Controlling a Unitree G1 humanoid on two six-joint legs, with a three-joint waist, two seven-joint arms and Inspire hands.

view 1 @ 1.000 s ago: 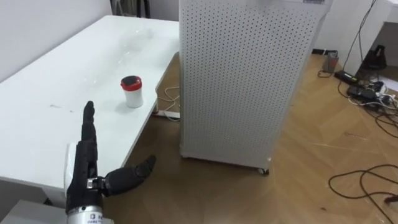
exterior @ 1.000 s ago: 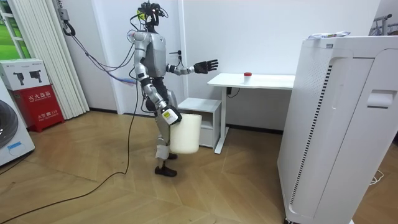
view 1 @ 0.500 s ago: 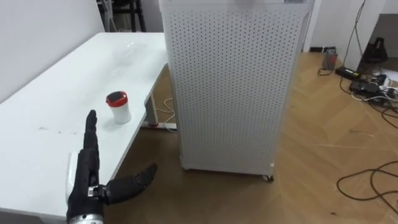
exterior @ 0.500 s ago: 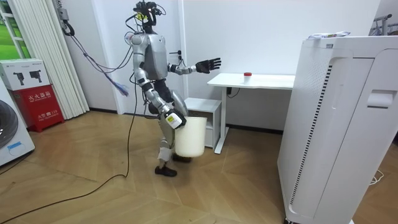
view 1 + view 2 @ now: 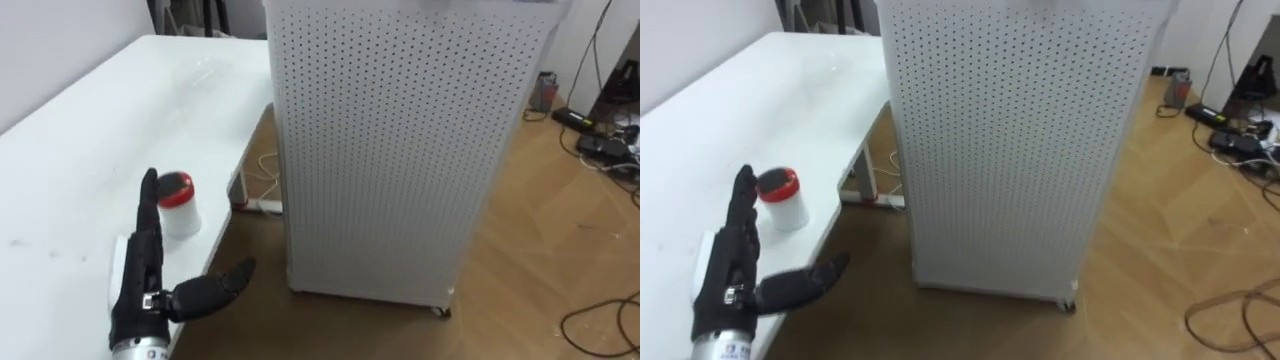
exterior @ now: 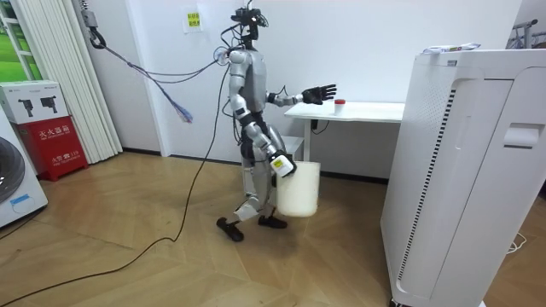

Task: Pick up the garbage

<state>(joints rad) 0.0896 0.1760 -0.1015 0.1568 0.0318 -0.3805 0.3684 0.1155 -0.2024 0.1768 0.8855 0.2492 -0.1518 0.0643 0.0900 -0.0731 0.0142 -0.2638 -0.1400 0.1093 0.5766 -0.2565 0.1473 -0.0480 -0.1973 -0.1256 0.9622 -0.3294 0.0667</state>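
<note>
The garbage here is a small white cup with a red lid (image 5: 180, 205). It stands upright in the lower left of the left eye view, on the white table (image 5: 80, 130), near the table's right edge. In the room view the cup shows as a small red spot on the table top, a little right of the middle of the frame.

The left hand (image 5: 140, 285) comes up from the lower left corner. Its fingers are straight and released, the thumb is spread out to the right, and it grasps nothing. The fingertips reach the cup's left side in the picture, but I cannot tell if they touch it or only stand in front of it.

In the room view the robot stands in front of the table's left end, and a white bin (image 6: 300, 189) hangs low at its side by the right hand (image 6: 279, 165). I cannot tell how the fingers of this hand are set.

A tall white perforated cabinet (image 5: 400, 150) fills the middle of the eye views, just beside the table's right edge.

I judge the cup to be light and probably empty or almost empty, with a stiff but thin wall, so a push from the side can easily tip it or slide it on the smooth table. The wall looks smooth and a little slippery. The best place to take hold is around the white body under the lid, thumb on one side and fingers on the other, with gentle pressure.
</note>
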